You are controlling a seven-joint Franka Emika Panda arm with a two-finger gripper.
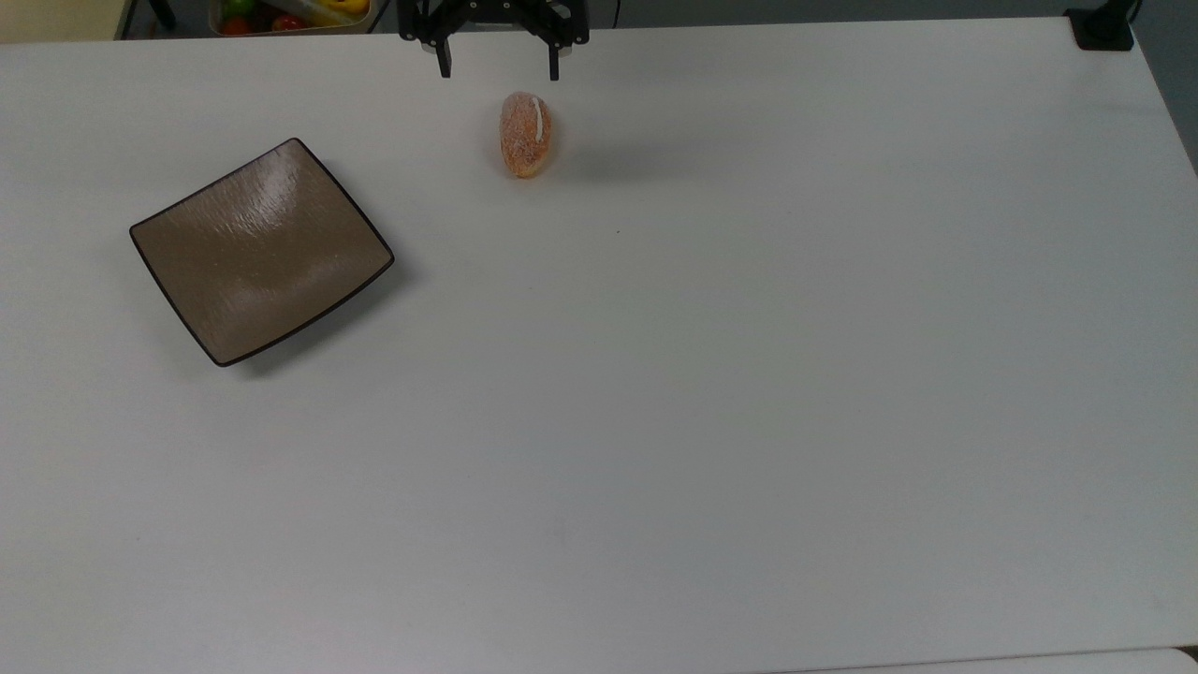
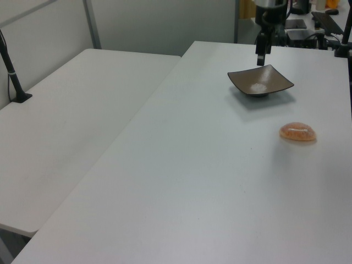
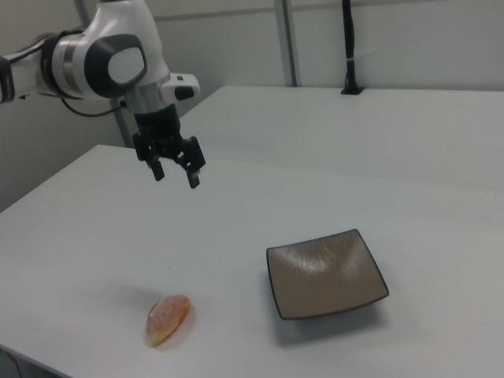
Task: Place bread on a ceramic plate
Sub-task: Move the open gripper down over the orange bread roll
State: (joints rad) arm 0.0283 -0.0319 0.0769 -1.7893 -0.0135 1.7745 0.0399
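A wide white bench (image 1: 711,393) carries just 2 things, with a second bench beside it in the left view. The bread (image 1: 525,133) lies flat on the bare surface, well apart from the ceramic plate (image 1: 261,251), which sits empty. The gripper (image 3: 174,168) hangs above the bench, its jaws spread open and gripping nothing. The roll looks light and probably soft, with a grainy crust that should resist slipping. A gentle pinch across its narrow middle, over the white stripe, seems best, since squeezing hard could dent it.
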